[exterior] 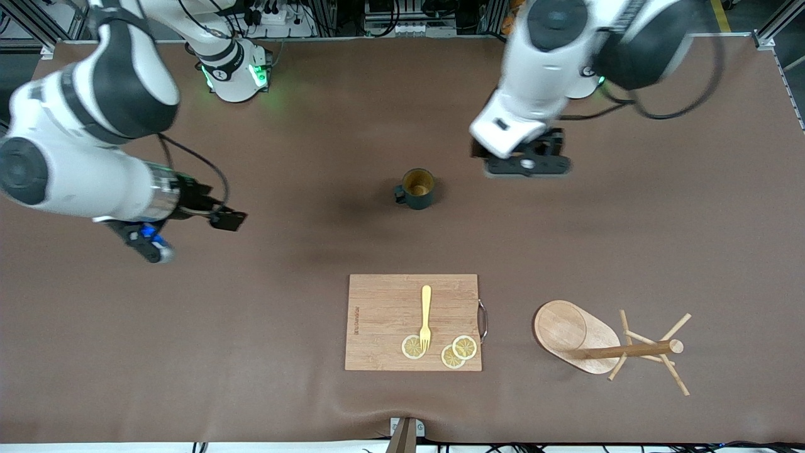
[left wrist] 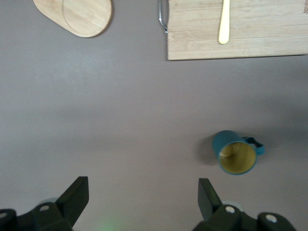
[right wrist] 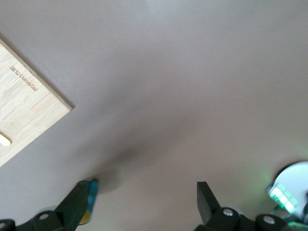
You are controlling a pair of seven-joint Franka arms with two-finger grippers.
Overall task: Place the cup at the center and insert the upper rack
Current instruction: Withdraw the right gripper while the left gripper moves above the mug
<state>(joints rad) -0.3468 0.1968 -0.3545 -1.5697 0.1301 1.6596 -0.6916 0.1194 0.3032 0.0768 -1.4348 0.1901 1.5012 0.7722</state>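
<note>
The cup (exterior: 416,187), a dark teal mug with a yellowish inside, stands upright near the table's middle; the left wrist view shows the cup (left wrist: 236,153) too. The upper rack (exterior: 585,336), a light wooden mug tree, stands upright near the front camera, with its post pointing up. My left gripper (exterior: 527,165) hovers open over bare table beside the cup, and the open left gripper (left wrist: 142,197) holds nothing. My right gripper (exterior: 151,246) hangs open and empty toward the right arm's end; one finger of the right gripper (right wrist: 142,199) partly hides the cup (right wrist: 90,197).
A bamboo cutting board (exterior: 383,314) lies nearer to the front camera than the cup. It carries a yellow fork (exterior: 426,314) and three lemon slices (exterior: 464,346). The rack's oval base (left wrist: 79,17) and the board (left wrist: 260,38) show in the left wrist view. Brown cloth covers the table.
</note>
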